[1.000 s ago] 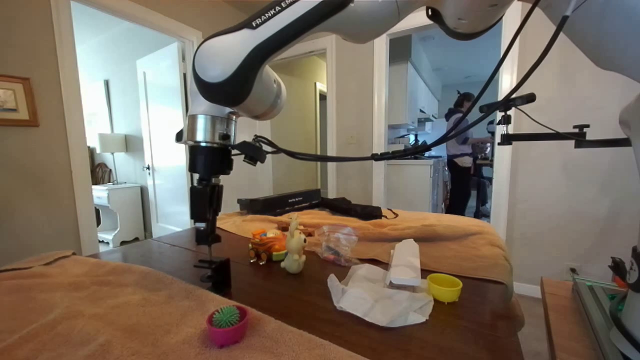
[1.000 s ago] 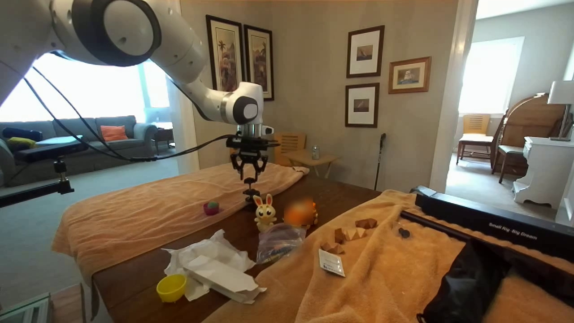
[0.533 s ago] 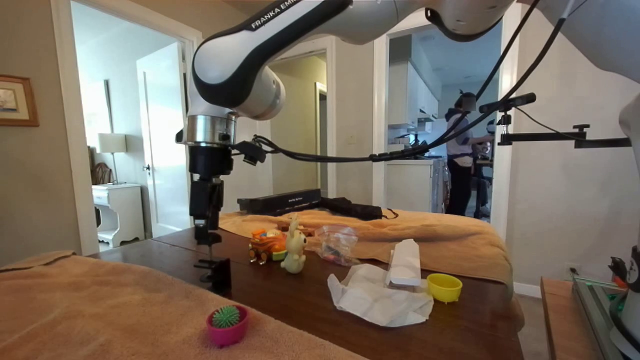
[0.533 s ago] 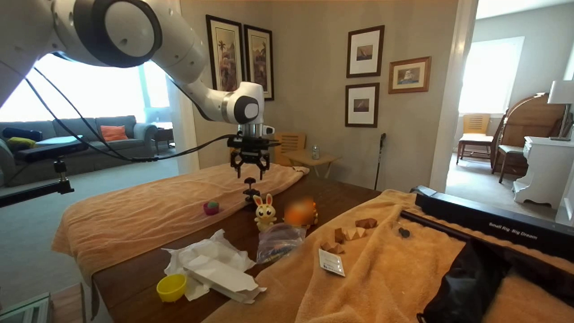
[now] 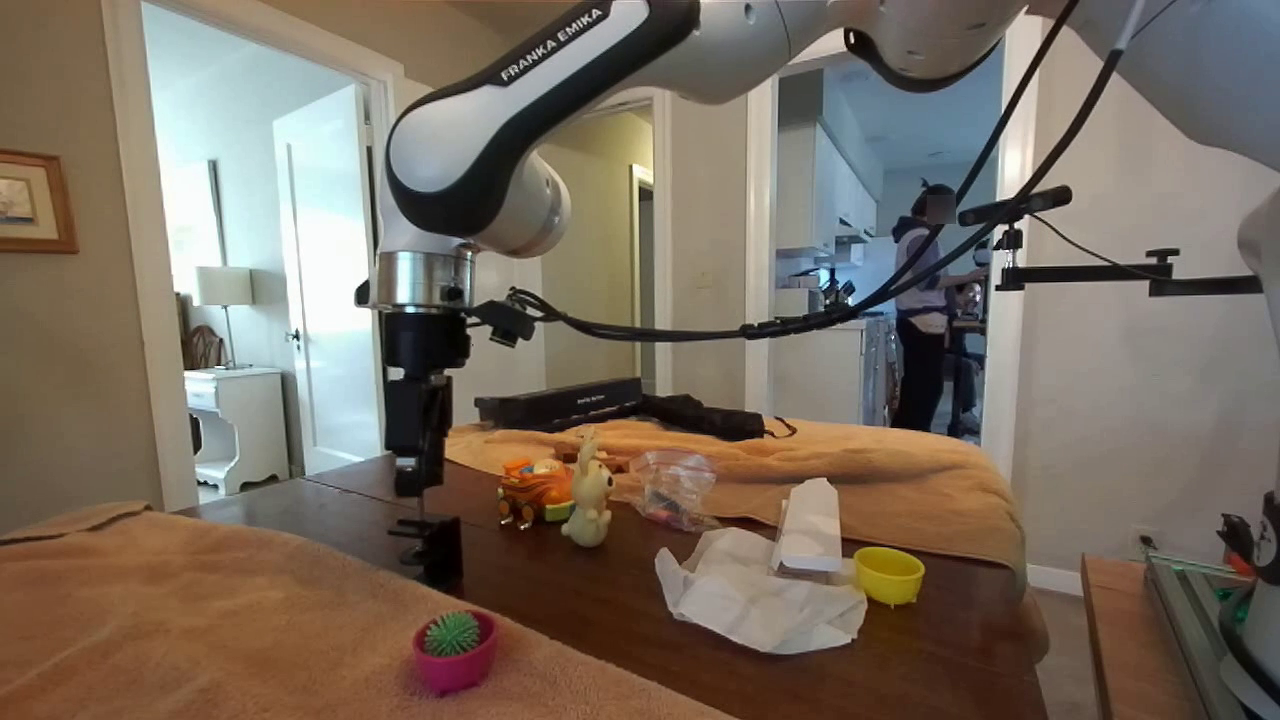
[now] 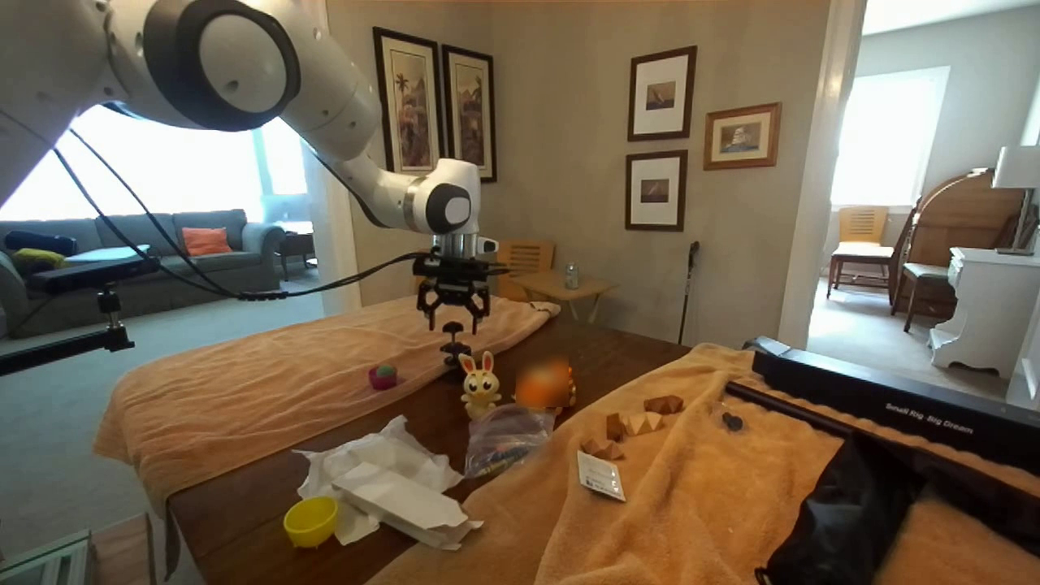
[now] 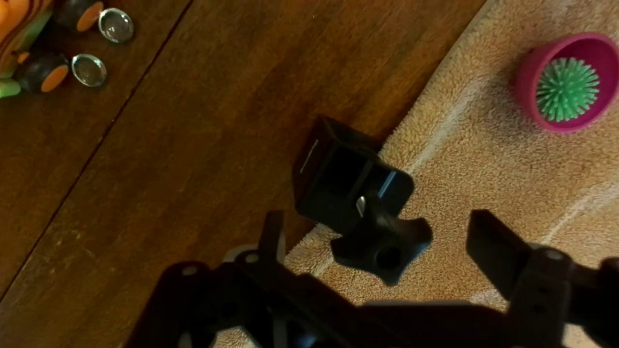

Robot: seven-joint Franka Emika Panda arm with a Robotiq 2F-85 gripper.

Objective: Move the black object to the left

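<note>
The black object stands upright on the table at the near towel's edge in both exterior views, its base (image 5: pixel 440 550) below a thin stem and a star-shaped knob (image 7: pixel 387 246). From above, the knob overhangs the orange towel. My gripper (image 6: pixel 452 329) points straight down over it with fingers (image 7: pixel 498 251) spread wide. One finger is on each side of the knob, at about its height, with a gap on both sides in the wrist view. Nothing is gripped. In an exterior view a finger partly hides the knob.
A pink bowl (image 5: pixel 455 668) with a green spiky ball sits on the near towel (image 5: pixel 250 620). Close by stand a rabbit figure (image 6: pixel 480 388) and an orange toy car (image 5: pixel 535 492). Farther off lie a plastic bag (image 6: pixel 508 443), white paper (image 5: pixel 740 600) and a yellow bowl (image 5: pixel 888 578).
The gripper's fingers have spread apart from a narrower stance. After that, the arm has come down a little, bringing the fingertips level with the knob. The black object has not moved.
</note>
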